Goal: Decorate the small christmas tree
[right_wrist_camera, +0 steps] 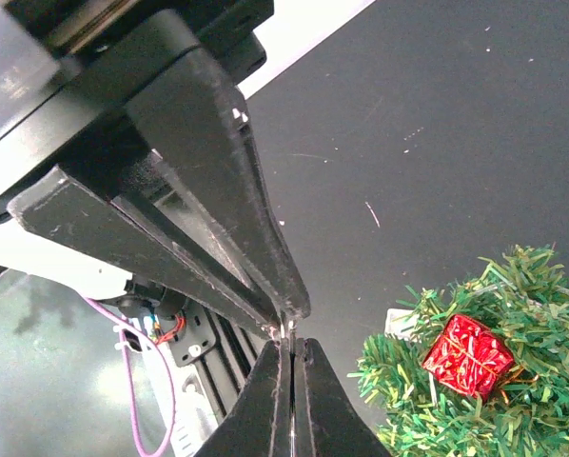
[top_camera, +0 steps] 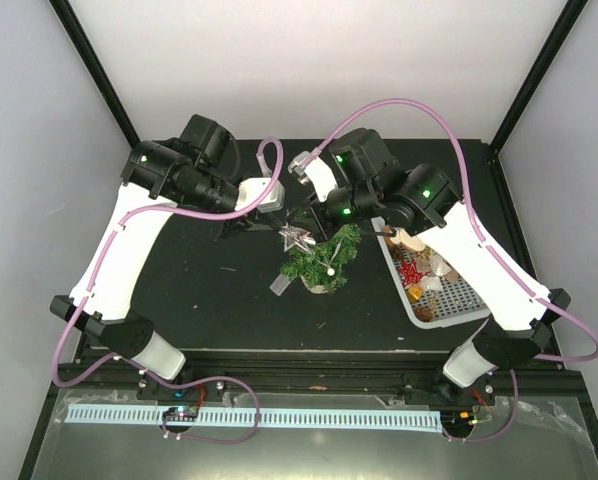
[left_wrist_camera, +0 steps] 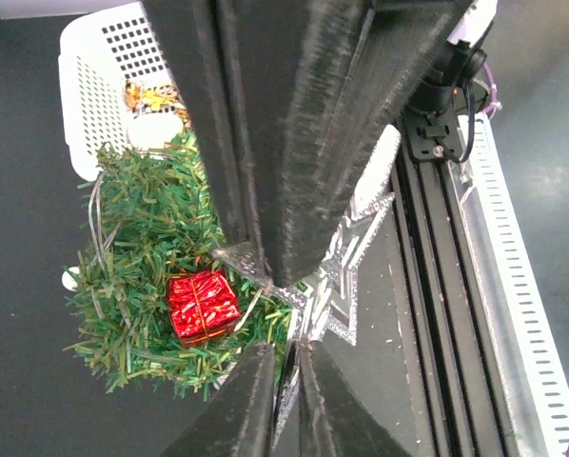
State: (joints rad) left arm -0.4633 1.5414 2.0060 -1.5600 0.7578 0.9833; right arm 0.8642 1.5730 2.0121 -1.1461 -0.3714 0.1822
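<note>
The small christmas tree [top_camera: 324, 262] stands mid-table; a red gift ornament [left_wrist_camera: 203, 306] sits in its green needles [left_wrist_camera: 137, 238]. A silver star [top_camera: 295, 238] hangs just above the tree's left side, held from both sides. My left gripper [left_wrist_camera: 286, 347] is shut on one star point; the star [left_wrist_camera: 346, 276] fans out past its tips. My right gripper [right_wrist_camera: 291, 341] is shut on a thin silver edge of the star and meets the left fingers [right_wrist_camera: 218, 171] tip to tip. In the right wrist view the tree [right_wrist_camera: 522, 409] and the gift [right_wrist_camera: 467, 355] lie to the right. From above, the left gripper [top_camera: 282, 228] and the right gripper [top_camera: 306, 226] converge on the star.
A white perforated tray [top_camera: 469, 300] with several loose ornaments sits right of the tree, also seen as the tray [left_wrist_camera: 99, 86] behind the tree. A small pale tag [top_camera: 279, 285] lies on the black table left of the tree's base. The aluminium rail [top_camera: 279, 415] runs along the near edge.
</note>
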